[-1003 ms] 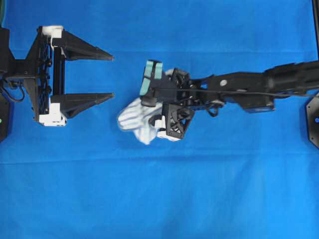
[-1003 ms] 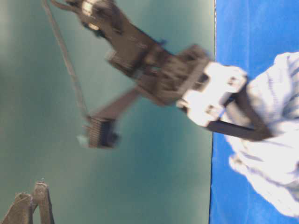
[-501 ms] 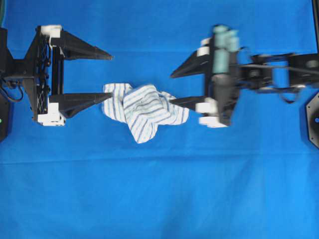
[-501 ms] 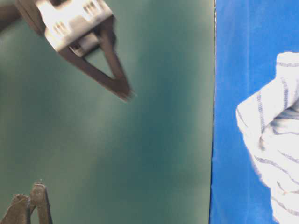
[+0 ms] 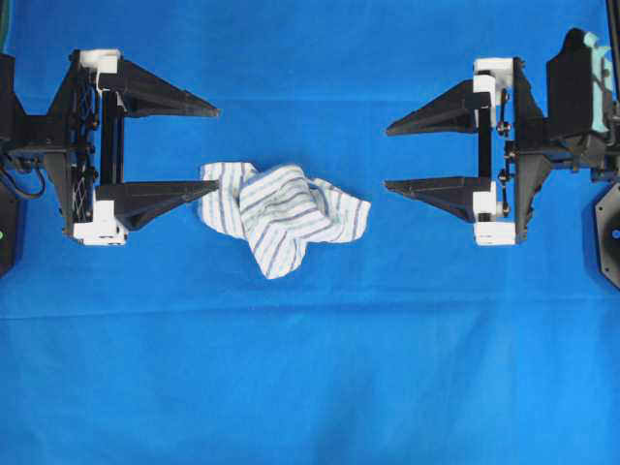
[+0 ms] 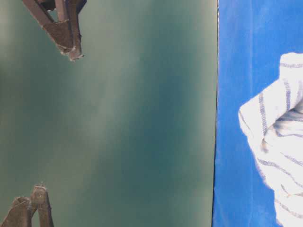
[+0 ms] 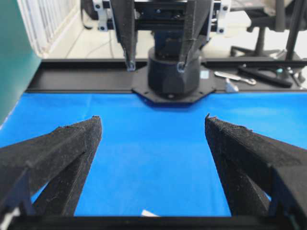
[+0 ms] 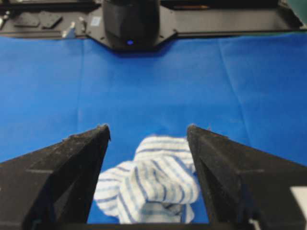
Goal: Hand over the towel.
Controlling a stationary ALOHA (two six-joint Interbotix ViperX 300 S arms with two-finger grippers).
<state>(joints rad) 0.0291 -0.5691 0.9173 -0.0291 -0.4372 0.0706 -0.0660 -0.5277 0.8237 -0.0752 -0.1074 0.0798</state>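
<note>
The towel (image 5: 281, 213), white with thin blue-grey stripes, lies crumpled on the blue cloth (image 5: 310, 368) mid-table, held by nothing. My left gripper (image 5: 218, 147) is open at the left. Its lower finger (image 5: 160, 197) overlaps the towel's left edge; whether they touch I cannot tell. Only a white sliver of towel (image 7: 148, 213) shows below the open left gripper (image 7: 152, 118) in its wrist view. My right gripper (image 5: 387, 157) is open at the right, a short gap from the towel. In its wrist view the towel (image 8: 153, 187) lies ahead of and below the open right gripper (image 8: 147, 128).
The large blue cloth covers the whole work surface. Each arm's black base (image 7: 172, 72) stands at its end of the table, on a dark rail (image 8: 230, 21) with small tools. The table-level view shows a green wall (image 6: 118, 123) and the towel (image 6: 279, 142).
My right gripper let go of the towel and drew back to the right, turning level. The towel dropped and spread on the cloth. The left gripper stayed put.
</note>
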